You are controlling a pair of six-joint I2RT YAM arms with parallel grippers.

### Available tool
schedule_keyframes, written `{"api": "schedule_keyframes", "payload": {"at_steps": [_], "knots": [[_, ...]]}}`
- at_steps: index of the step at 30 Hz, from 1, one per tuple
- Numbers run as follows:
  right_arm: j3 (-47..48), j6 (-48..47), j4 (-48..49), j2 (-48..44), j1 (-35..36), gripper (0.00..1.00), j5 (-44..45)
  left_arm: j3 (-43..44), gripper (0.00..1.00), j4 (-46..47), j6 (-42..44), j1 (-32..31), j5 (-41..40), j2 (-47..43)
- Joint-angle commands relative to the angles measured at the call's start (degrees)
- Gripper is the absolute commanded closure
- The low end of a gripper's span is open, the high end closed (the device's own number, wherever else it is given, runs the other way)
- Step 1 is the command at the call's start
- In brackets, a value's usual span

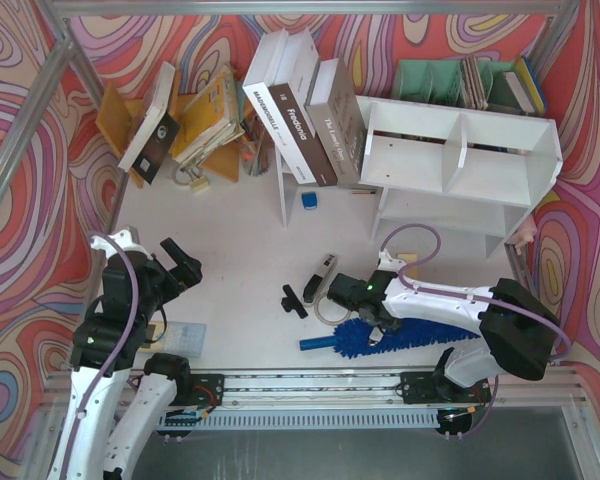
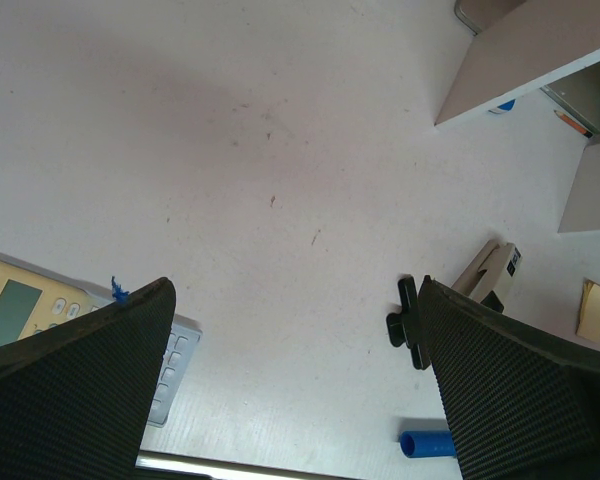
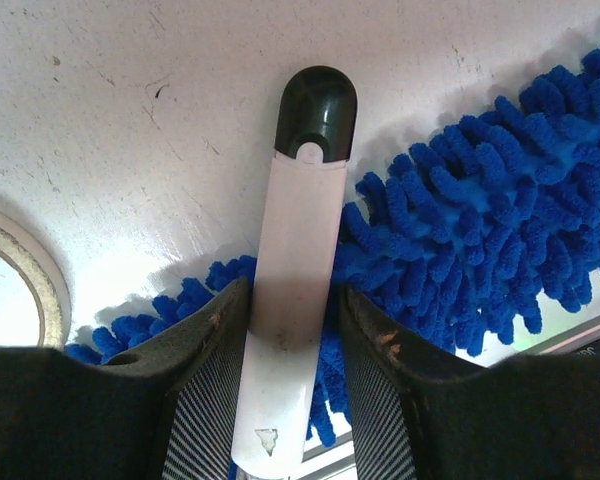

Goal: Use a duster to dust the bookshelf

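Observation:
The white bookshelf [image 1: 420, 160] stands at the back right, two compartments split by a divider. The blue fluffy duster [image 1: 355, 340] lies on the table near the front edge, its short blue handle [image 1: 315, 342] pointing left. My right gripper [image 1: 383, 320] hovers over the duster's head [image 3: 500, 200]. In the right wrist view the right gripper [image 3: 290, 300] is closing on a slim white tool with a black cap [image 3: 302, 200], not on the duster. My left gripper [image 1: 180, 262] is at the front left. Its jaws [image 2: 295, 290] stand wide open and empty. The handle's end [image 2: 425, 443] shows beside the left gripper's right finger.
A calculator [image 2: 20, 305] lies by the left gripper. A black clip [image 1: 293, 298] and a stapler [image 1: 325, 272] sit mid-table, a ring [image 3: 30, 260] beside the duster. Leaning books [image 1: 300, 100] and a green file rack [image 1: 430, 80] stand at the back.

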Motion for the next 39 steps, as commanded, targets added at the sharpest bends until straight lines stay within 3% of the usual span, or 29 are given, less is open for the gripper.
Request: {"api": "schedule_keyframes", "payload": {"at_steps": [1,17,39], "knots": [[-1.0,1.1,-0.2,0.4,-0.3,0.57,0.5,-0.9,0.02,-0.4,-0.4,-0.3,-0.5,0.0],[0.8,2.6,-1.7,-0.6,-0.3,0.72,1.7,-0.9,0.02,-0.5,-0.5,-0.3,-0.9,-0.2],[2.7,4.5,-3.7,-3.5,-0.3,0.76,4.8,-1.0,0.02,-0.4,-0.6,-0.3,-0.8,0.0]]}}
